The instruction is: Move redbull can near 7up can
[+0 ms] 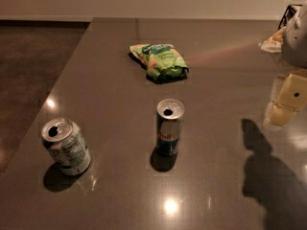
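The redbull can stands upright near the middle of the dark table, slim, blue and silver with a red mark and an open silver top. The 7up can stands at the front left, wider and pale with printed text, leaning slightly. My gripper is at the right edge of the view, above the table and well to the right of the redbull can, touching neither can. It casts a dark shadow on the table below it.
A green chip bag lies behind the redbull can. The dark table has its left edge running diagonally next to the 7up can, with floor beyond. The pale shapes at the far right are my gripper's fingers.
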Tool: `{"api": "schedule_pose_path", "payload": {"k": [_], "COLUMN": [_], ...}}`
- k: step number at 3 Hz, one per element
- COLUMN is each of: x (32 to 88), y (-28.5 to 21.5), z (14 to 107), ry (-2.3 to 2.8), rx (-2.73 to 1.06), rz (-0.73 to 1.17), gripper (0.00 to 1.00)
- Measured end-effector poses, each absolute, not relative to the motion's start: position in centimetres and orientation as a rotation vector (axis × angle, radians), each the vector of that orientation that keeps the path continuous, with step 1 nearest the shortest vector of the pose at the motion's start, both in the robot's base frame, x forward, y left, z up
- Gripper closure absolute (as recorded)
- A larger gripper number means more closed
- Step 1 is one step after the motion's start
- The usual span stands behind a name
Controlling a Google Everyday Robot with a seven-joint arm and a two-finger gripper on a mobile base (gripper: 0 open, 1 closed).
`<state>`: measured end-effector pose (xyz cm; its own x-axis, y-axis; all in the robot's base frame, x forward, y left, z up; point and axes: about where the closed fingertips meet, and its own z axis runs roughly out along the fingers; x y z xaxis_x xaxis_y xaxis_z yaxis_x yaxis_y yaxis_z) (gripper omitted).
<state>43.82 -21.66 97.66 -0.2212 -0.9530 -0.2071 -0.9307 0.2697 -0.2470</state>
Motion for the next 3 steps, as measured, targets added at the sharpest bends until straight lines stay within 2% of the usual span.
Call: {"api": "schedule_pose_path", "payload": {"k": [2,3], "x": [43.5,43.1], "y": [-20.5,-17.3], "z": [97.9,96.8], "ry": [2.198,2.122], "rx": [-1.746,-1.800], "rz": [-0.072,0.035], "gripper": [0.00,0.00]}}
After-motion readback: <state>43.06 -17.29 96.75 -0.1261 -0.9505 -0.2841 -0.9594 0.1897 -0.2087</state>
